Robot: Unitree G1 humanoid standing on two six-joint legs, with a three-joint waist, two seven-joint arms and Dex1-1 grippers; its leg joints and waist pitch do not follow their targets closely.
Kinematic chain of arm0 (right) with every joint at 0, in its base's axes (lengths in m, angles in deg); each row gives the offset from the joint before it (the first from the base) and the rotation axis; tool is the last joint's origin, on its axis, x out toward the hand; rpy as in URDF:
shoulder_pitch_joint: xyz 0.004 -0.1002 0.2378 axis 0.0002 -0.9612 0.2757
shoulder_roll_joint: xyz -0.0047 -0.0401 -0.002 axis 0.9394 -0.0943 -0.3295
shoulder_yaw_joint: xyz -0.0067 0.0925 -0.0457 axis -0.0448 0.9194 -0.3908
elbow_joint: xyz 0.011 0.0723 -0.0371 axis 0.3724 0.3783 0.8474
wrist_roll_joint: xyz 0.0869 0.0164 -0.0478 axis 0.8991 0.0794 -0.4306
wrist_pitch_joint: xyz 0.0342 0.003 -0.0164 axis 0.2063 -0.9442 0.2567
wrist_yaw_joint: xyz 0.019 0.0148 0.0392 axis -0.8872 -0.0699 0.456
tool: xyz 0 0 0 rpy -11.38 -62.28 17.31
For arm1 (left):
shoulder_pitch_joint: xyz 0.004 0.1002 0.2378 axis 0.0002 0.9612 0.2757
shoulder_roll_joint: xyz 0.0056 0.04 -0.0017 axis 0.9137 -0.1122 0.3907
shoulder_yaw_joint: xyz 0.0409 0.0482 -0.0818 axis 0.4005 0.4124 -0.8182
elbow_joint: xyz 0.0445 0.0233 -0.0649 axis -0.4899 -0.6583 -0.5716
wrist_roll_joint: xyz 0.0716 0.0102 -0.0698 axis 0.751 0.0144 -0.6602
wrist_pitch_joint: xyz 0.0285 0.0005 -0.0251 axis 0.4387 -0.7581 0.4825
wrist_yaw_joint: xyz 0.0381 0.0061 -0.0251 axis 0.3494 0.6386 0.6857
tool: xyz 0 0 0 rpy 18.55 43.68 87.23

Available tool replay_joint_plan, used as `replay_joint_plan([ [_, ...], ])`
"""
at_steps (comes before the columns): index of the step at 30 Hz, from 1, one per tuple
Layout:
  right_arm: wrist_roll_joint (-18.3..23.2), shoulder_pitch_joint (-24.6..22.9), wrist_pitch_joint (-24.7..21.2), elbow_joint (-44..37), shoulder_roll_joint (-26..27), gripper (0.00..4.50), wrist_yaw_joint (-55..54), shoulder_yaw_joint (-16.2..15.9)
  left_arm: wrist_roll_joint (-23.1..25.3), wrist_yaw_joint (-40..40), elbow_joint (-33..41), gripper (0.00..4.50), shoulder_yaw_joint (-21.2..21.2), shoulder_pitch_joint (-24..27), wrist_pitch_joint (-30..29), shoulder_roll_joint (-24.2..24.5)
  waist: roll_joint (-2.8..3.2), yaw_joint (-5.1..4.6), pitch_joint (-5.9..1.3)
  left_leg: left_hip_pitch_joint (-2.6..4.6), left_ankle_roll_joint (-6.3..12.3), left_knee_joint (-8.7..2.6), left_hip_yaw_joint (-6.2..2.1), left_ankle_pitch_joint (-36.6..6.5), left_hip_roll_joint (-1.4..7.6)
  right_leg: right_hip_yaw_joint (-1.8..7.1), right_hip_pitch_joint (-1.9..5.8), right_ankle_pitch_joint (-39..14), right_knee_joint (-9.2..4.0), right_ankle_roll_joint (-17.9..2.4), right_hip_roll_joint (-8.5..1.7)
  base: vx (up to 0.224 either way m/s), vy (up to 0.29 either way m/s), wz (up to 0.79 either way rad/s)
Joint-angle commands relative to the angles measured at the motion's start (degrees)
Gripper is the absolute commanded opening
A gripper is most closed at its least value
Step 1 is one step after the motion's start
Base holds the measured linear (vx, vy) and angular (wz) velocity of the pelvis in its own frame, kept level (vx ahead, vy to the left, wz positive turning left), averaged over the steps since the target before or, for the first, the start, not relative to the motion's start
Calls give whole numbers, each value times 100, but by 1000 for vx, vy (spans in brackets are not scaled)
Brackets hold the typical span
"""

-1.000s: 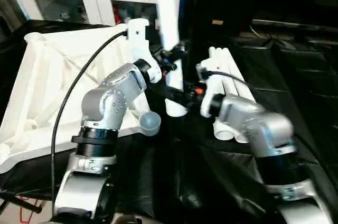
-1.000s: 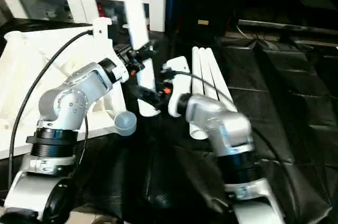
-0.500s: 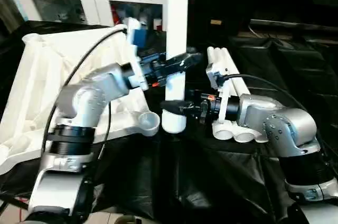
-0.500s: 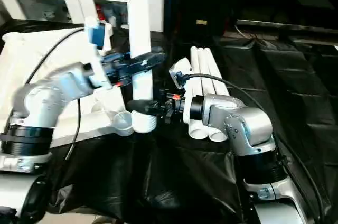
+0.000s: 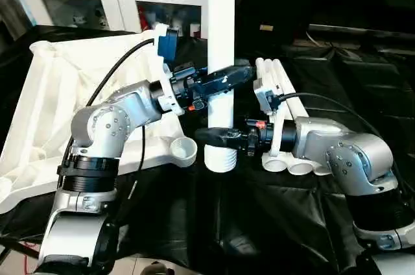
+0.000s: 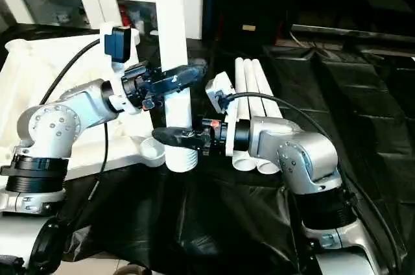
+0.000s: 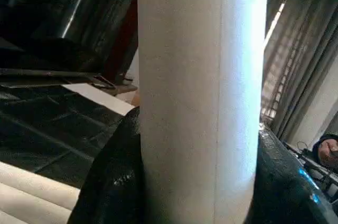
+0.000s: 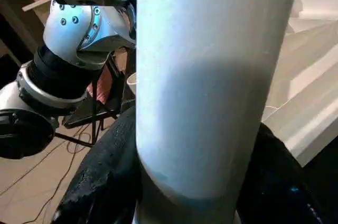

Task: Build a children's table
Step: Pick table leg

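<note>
Nearest to me, my two silver forearms reach forward over a table draped in crinkled black cloth (image 5: 259, 216). Between them I hold one white table leg (image 5: 220, 61) upright, its ribbed lower end (image 5: 219, 158) just above the cloth. My right gripper (image 5: 217, 136) comes in from the right and grips the leg low down, just above the ribbed end, with a black finger on either side of the tube. My left gripper (image 5: 227, 78) comes in from the left and clasps the same leg higher up, again with the tube between its two fingers. In both wrist views the white tube stands close between the dark fingers (image 7: 111, 182) (image 8: 100, 176).

Just left of the leg's lower end is a round corner socket (image 5: 183, 150) of the white tabletop (image 5: 52, 106). The tabletop lies ribbed side up, tilted, on my left, and my left forearm crosses in front of it. A black cable (image 5: 110, 80) loops over it to a small dark camera (image 5: 167, 43) on my left wrist.

Just right of the held leg, three more white legs (image 5: 279, 93) lie side by side on the cloth, partly hidden behind my right wrist.

Farthest back, a white cabinet with glass-fronted compartments (image 5: 97, 2) stands behind the tabletop. To its right the background is dark.
</note>
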Motion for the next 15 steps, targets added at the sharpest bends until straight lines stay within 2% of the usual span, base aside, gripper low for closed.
replay_joint_plan([
  [1,-32,-67,-41,27,-53,197,-71,-18,-262,-175,158,190,12,-106,-74,-42,59,0,-436,62,-88,-355,-38,-558,154,256,330,146,-423,-1343,-383,0,0,0],
  [5,-45,-90,-20,25,-24,193,-152,-10,-217,-137,174,190,8,-83,-50,-35,59,0,-445,52,-76,-347,-38,-480,146,256,337,303,-410,-1352,-380,0,0,0],
  [6,-63,-86,-1,43,0,193,-197,7,-105,-20,153,225,22,-85,15,-41,60,0,-444,52,-72,-346,-39,-471,148,256,334,326,-413,-1355,-381,0,0,0],
  [8,-114,-69,48,85,62,193,-306,52,104,312,47,260,5,-133,120,-115,66,1,-449,57,-75,-347,-42,-465,153,253,336,359,-402,-1359,-379,0,0,0],
  [11,-170,-50,127,120,129,192,-423,94,322,524,95,269,66,-121,260,-141,64,-3,-445,58,-100,-346,-40,-499,148,256,338,316,-416,-1362,-383,0,0,0],
  [12,-209,-36,169,151,175,191,-513,119,463,741,100,293,95,-129,306,-176,74,-11,-439,57,-117,-351,-41,-542,159,256,333,262,-425,-1340,-384,0,0,0],
  [15,-392,39,351,322,379,191,-900,205,1017,1720,10,302,123,-186,537,-397,71,-16,-443,58,-153,-350,-48,-541,164,257,339,248,-427,-1293,-388,0,0,0],
])
